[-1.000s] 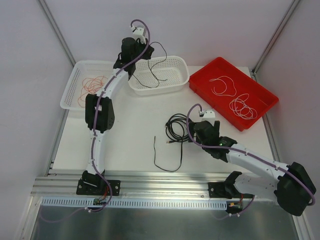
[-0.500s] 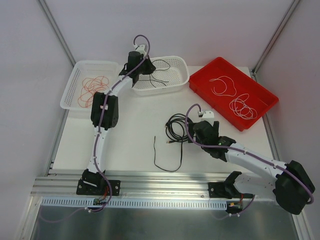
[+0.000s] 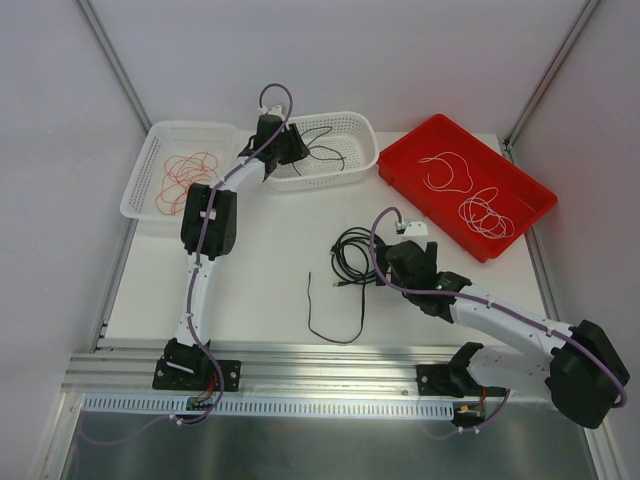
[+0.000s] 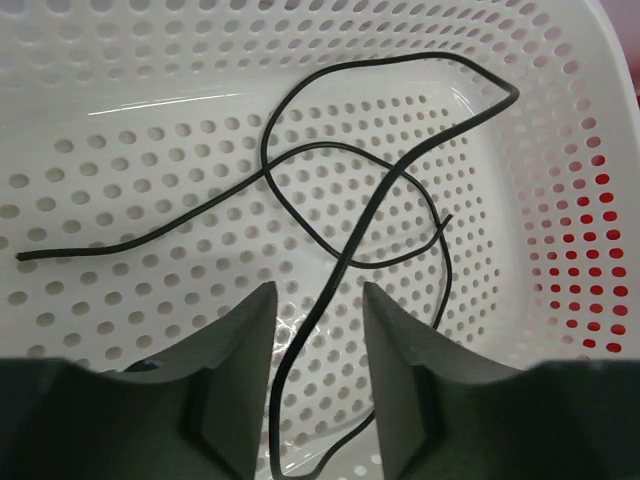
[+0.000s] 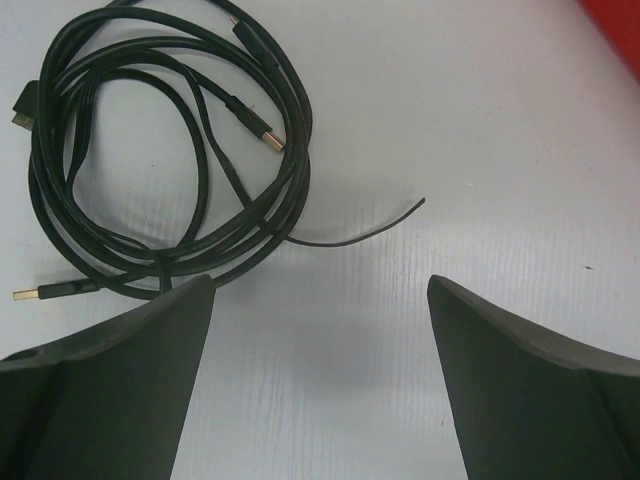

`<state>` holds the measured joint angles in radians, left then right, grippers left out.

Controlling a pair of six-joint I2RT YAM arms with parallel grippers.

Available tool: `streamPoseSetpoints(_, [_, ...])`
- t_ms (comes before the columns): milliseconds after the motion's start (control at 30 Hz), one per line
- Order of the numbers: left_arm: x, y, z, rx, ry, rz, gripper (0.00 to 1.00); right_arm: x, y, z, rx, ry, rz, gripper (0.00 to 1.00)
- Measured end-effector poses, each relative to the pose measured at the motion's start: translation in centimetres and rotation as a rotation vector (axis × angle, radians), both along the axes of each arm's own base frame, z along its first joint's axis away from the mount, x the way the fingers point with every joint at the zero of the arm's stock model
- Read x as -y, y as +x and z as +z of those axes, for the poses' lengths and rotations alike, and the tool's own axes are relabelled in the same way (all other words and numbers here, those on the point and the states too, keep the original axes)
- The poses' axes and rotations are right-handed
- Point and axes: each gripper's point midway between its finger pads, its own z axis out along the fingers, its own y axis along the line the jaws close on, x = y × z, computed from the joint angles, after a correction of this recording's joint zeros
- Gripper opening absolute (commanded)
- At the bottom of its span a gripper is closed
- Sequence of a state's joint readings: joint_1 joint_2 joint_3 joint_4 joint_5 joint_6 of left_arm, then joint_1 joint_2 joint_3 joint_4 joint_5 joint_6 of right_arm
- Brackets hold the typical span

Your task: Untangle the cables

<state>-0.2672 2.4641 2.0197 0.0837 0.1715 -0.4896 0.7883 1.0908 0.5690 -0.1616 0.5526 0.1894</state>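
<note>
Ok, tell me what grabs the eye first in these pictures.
The bright red tray at the far right, holding white wires, stands out most. Next comes the coil of black cords mid-table, with the open right gripper poised at its edge. At the far side, the left gripper hangs open inside a white basket, over a loose thin black cable.

Left arm (image 3: pixel 192 295) and right arm (image 3: pixel 500 318): white tubular links, black joint housings, one purple cable (image 3: pixel 272 92) routed along each. Black base brackets (image 3: pixel 195 372) bolted to aluminium rail (image 3: pixel 330 378), bench (image 3: pixel 270 260) near edge. Left tool (image 4: pixel 318 300), right tool (image 5: pixel 320 290): matte dark-grey wedge fingers.
</note>
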Motion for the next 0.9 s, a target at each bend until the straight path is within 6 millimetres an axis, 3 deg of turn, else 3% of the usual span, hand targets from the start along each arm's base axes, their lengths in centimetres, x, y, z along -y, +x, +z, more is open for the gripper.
streamPoseSetpoints(33, [-0.1, 0.0, 0.1, 0.0, 0.001, 0.005, 0.55, 0.0, 0.0, 0.0, -0.001, 0.0, 0.001, 0.92])
streamPoseSetpoints(133, [-0.7, -0.5, 0.5, -0.007, 0.021, 0.024, 0.7, -0.2, 0.1, 0.4, 0.0, 0.005, 0.003, 0.91])
streamPoseSetpoints(167, [-1.0, -0.7, 0.9, -0.004, 0.03, 0.03, 0.8, -0.3, 0.1, 0.5, 0.001, 0.009, 0.005, 0.91])
streamPoseSetpoints(267, [-1.8, -1.0, 3.9, 0.041, 0.053, 0.056, 0.94, -0.5, 0.2, 0.9, 0.004, 0.016, 0.008, 0.91])
streamPoseSetpoints(367, [-2.5, -1.7, 7.9, 0.1, 0.062, 0.073, 0.99, -0.5, 0.2, 1.2, 0.007, 0.02, 0.008, 0.91])
streamPoseSetpoints(467, [-3.1, -2.9, 13.2, 0.18, 0.058, 0.081, 0.99, -0.4, 0.1, 1.5, 0.012, 0.024, 0.007, 0.91])
streamPoseSetpoints(533, [-3.6, -4.1, 16.8, 0.238, 0.048, 0.089, 0.99, -0.2, 0.0, 1.8, 0.015, 0.027, 0.007, 0.91])
streamPoseSetpoints(633, [-4.0, -6.5, 20.2, 0.286, 0.043, 0.087, 0.99, 0.0, -0.2, 2.6, 0.028, 0.04, 0.007, 0.91])
streamPoseSetpoints(767, [-3.1, -10.9, 21.9, 0.3, 0.045, 0.056, 0.99, 0.4, -0.6, 3.6, 0.048, 0.06, 0.006, 0.91])
streamPoseSetpoints(900, [1.0, -16.5, 20.0, 0.254, 0.079, -0.039, 0.99, 1.1, -1.1, 4.4, 0.062, 0.068, -0.001, 0.92])
